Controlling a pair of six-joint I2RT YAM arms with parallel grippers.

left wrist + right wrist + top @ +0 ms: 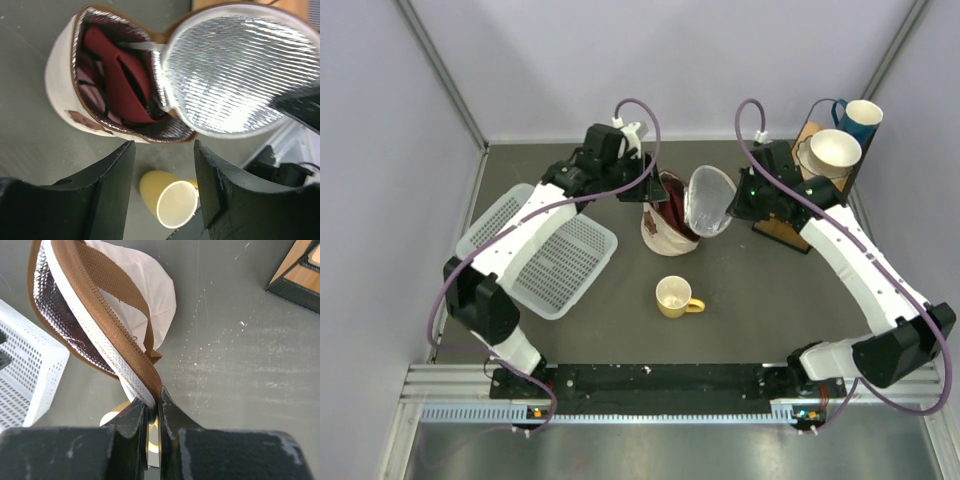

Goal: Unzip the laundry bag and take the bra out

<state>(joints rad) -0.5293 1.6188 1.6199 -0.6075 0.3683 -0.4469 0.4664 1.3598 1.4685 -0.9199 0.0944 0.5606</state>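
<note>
The cream laundry bag point(663, 232) stands mid-table, unzipped, its round silvery-lined lid point(710, 200) swung open to the right. The dark maroon and pink bra point(127, 82) lies inside the bag's mouth point(57, 85). My left gripper point(163, 147) hovers open just short of the bag's rim, nothing between its fingers. It sits at the bag's far-left side in the top view point(652, 185). My right gripper point(152, 401) is shut on the lid's edge, where the brown strap point(107, 282) and white trim meet, holding the lid point(240, 75) up.
A white lattice basket point(545, 255) lies left of the bag. A yellow mug point(675, 297) stands in front of it, below the left fingers point(172, 200). A wooden rack point(790, 225) with a cream bowl point(835, 150) and a blue mug point(860, 120) stands at the back right.
</note>
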